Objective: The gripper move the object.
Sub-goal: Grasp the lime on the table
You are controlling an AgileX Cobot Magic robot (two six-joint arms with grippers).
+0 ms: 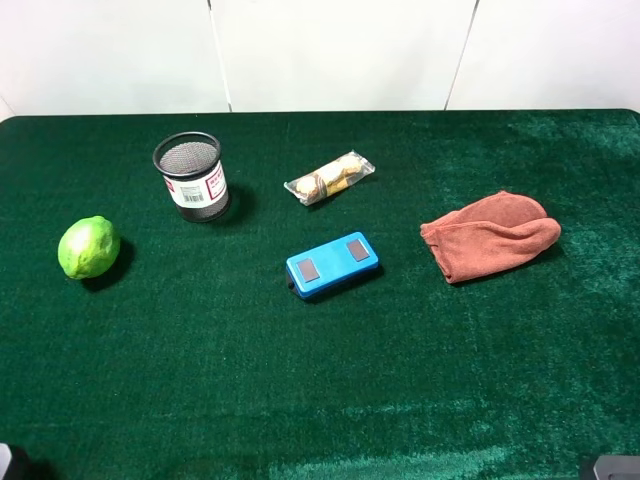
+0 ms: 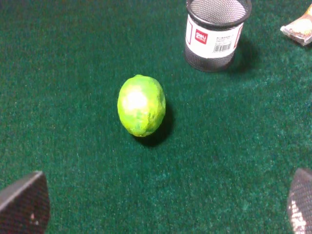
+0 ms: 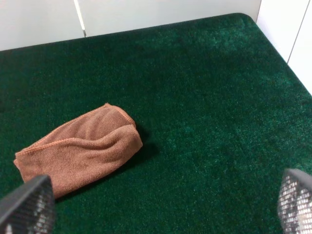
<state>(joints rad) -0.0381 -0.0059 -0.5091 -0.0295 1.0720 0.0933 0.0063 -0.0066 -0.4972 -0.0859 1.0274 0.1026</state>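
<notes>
The green lime-like fruit [image 1: 89, 247] lies on the green cloth at the far left of the table. In the left wrist view the fruit [image 2: 141, 105] lies alone, well ahead of my left gripper [image 2: 161, 207]. The two dark fingertips [image 2: 24, 204] stand wide apart at the frame corners, open and empty. My right gripper [image 3: 161, 207] is also open and empty, its fingertips [image 3: 29, 207] wide apart above the cloth near a folded brown towel [image 3: 80, 148]. Only a small part of each arm shows in the exterior high view, at the bottom corners.
A black mesh cup [image 1: 191, 176] with a white label stands behind and right of the fruit. A wrapped snack [image 1: 329, 177], a blue rectangular box [image 1: 332, 264] and the brown towel [image 1: 490, 235] lie across the middle and right. White wall panels stand behind the table.
</notes>
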